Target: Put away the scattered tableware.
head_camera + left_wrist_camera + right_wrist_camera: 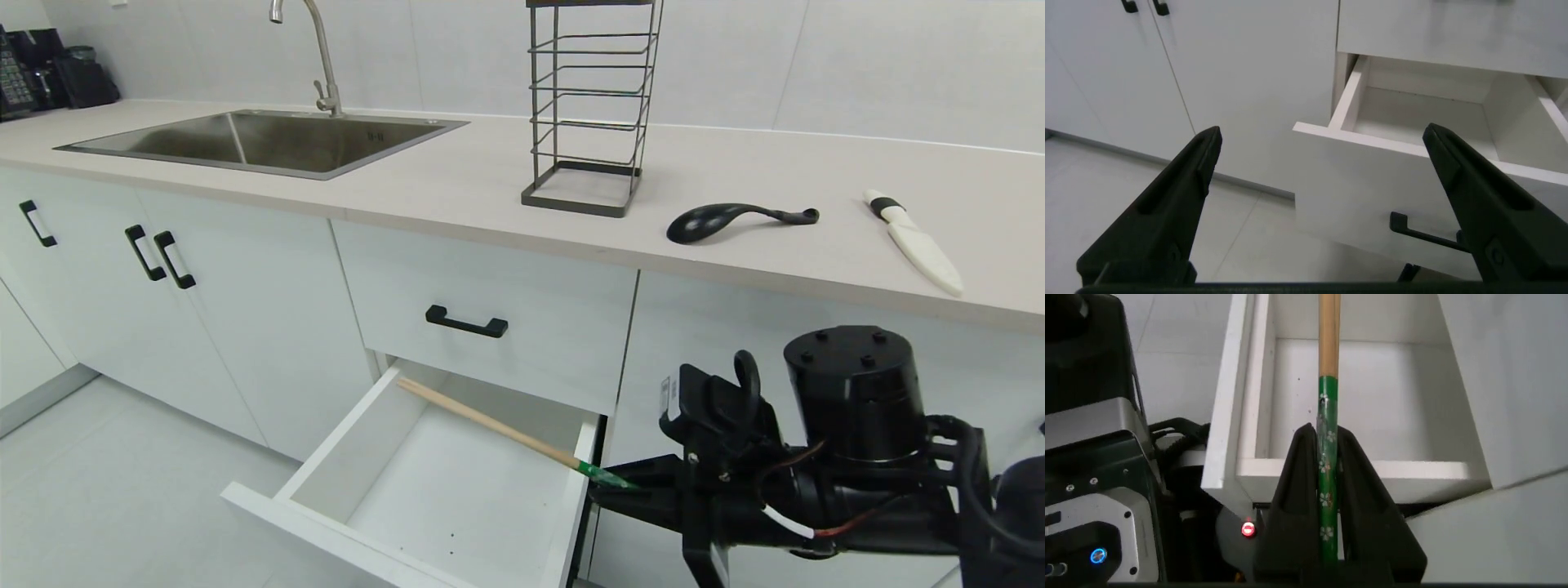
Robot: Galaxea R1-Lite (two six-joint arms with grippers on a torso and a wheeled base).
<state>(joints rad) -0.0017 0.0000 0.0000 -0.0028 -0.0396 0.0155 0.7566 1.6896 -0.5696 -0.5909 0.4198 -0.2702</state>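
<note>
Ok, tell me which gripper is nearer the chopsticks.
Right. The right gripper is shut on the chopsticks over the open drawer; the left gripper hangs open in front of the drawer, apart from them.

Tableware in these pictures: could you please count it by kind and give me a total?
chopstick, held in the right claw over the open drawer: 1
black spoon, on the counter: 1
white knife, on the counter: 1
Total: 3
</note>
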